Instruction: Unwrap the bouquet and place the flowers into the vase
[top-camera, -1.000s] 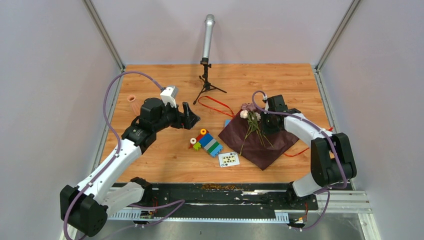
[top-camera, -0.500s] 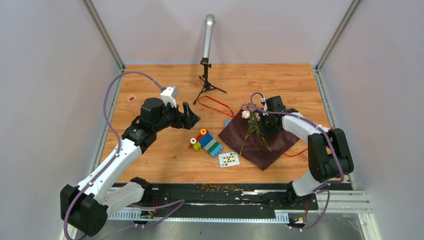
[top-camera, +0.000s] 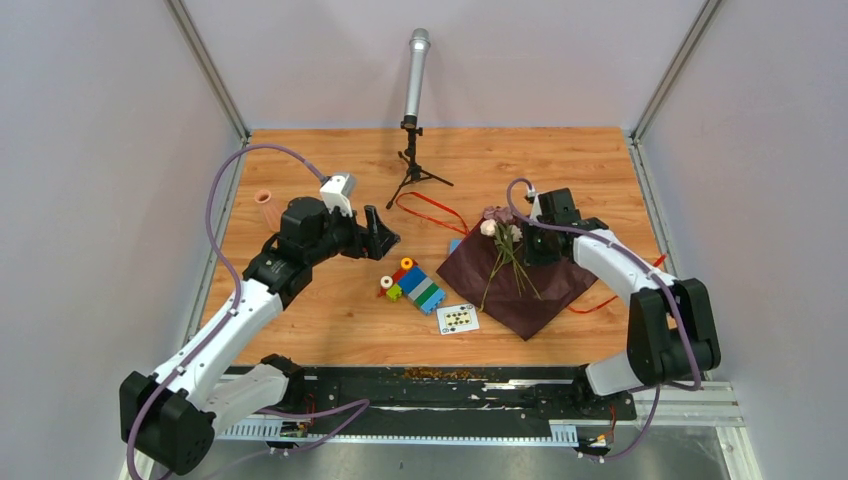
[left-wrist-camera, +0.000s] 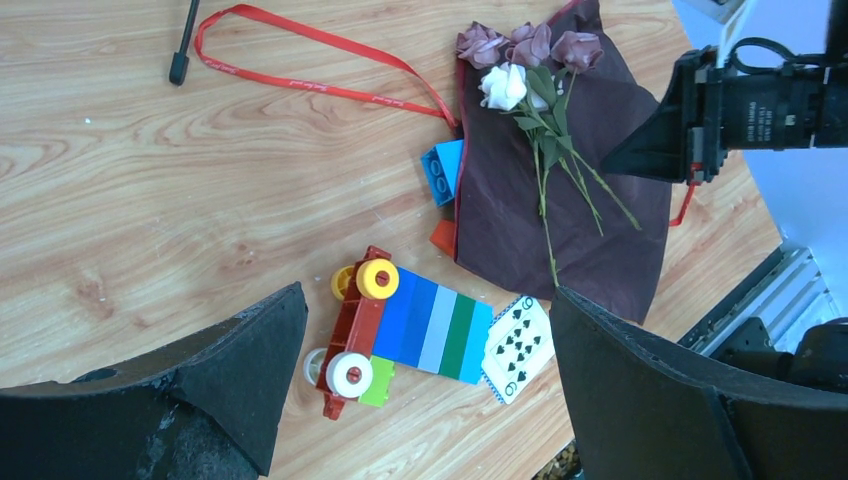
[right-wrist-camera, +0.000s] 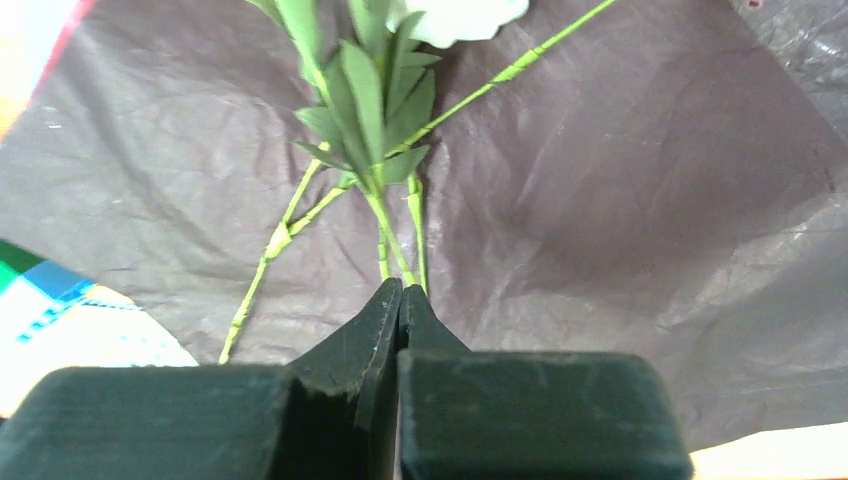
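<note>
The bouquet's dark maroon wrap (top-camera: 545, 292) lies spread flat on the right of the table, also in the left wrist view (left-wrist-camera: 505, 215). The flowers (top-camera: 497, 222), purple and cream roses (left-wrist-camera: 520, 55), lie on it with green stems (right-wrist-camera: 385, 215) fanning toward me. My right gripper (top-camera: 527, 252) sits low over the wrap (right-wrist-camera: 620, 180), its jaws pressed together at the stems (right-wrist-camera: 400, 290). The salmon-pink vase (top-camera: 264, 199) stands upright at the far left. My left gripper (top-camera: 385, 235) hovers mid-table, open and holding nothing (left-wrist-camera: 428, 292).
A red ribbon (top-camera: 430, 210) lies loose behind the wrap. A toy block car (top-camera: 412, 285) and a playing card (top-camera: 458, 318) sit between the arms. A blue block (left-wrist-camera: 443, 170) touches the wrap's left edge. A grey microphone on a tripod (top-camera: 413, 85) stands at the back.
My right gripper's fingers have closed together over the stems, and the right arm's elbow has swung slightly rightward. The left arm has not moved.
</note>
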